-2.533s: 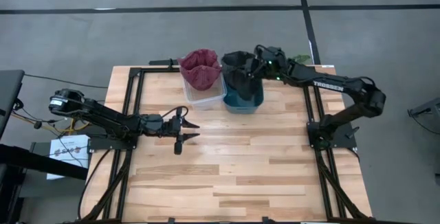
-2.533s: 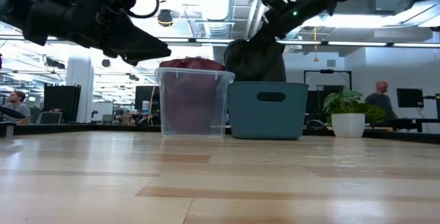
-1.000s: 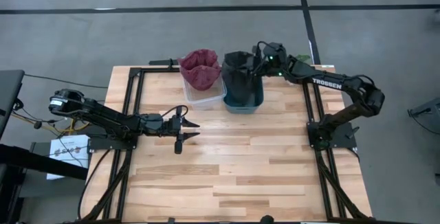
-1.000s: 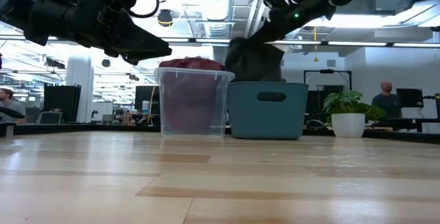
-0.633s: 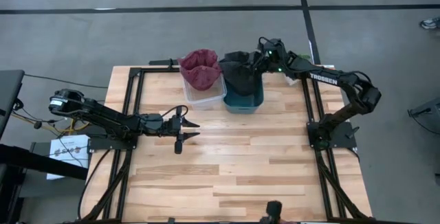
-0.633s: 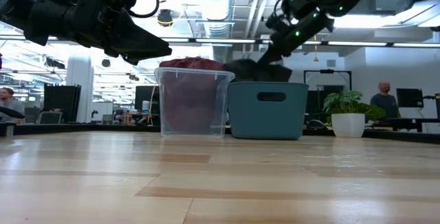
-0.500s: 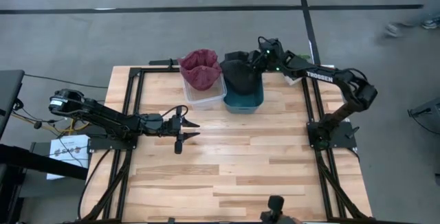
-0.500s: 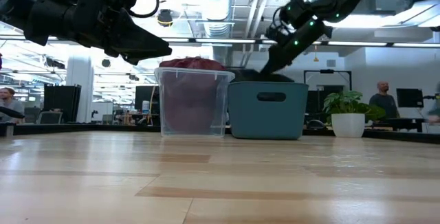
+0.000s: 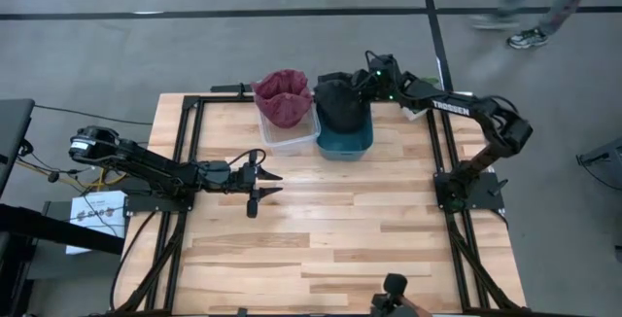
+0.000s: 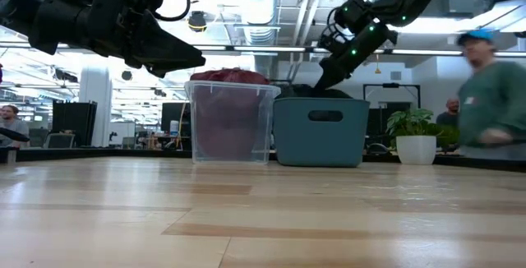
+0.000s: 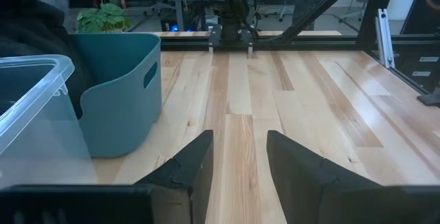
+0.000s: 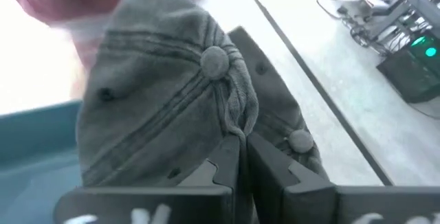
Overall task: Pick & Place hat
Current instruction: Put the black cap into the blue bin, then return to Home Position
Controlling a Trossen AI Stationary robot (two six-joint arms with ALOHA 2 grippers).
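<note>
Landmark: teal bin (image 9: 344,134) at the far edge of the bench (image 9: 321,229). Dark grey hat (image 9: 340,103) sits in the mouth of the teal bin, crown bulging above the rim; the low view shows only a low dark hump (image 10: 316,92) over the bin's top edge. Right gripper (image 9: 362,86) is at the bin's far right corner, directly over the hat; in the right wrist view its fingers (image 12: 223,169) are drawn nearly together with a fold of the hat's fabric (image 12: 165,107) pinched between them, just below the crown button. A second dark hat lies under the first, its own button visible beside the fingers. Clear plastic bin (image 9: 287,127) stands touching the teal bin on its left side and holds a maroon hat (image 9: 283,94) piled above its rim. Left gripper (image 9: 264,187) hangs above bare bench, well apart from the teal bin on its near-left side, jaws part open and holding nothing; the left wrist view shows wood between its fingers (image 11: 196,165). A potted plant (image 10: 415,135) stands beyond the teal bin on its right. A person (image 10: 491,95) in a blue cap is in the room behind, right of the plant.
</note>
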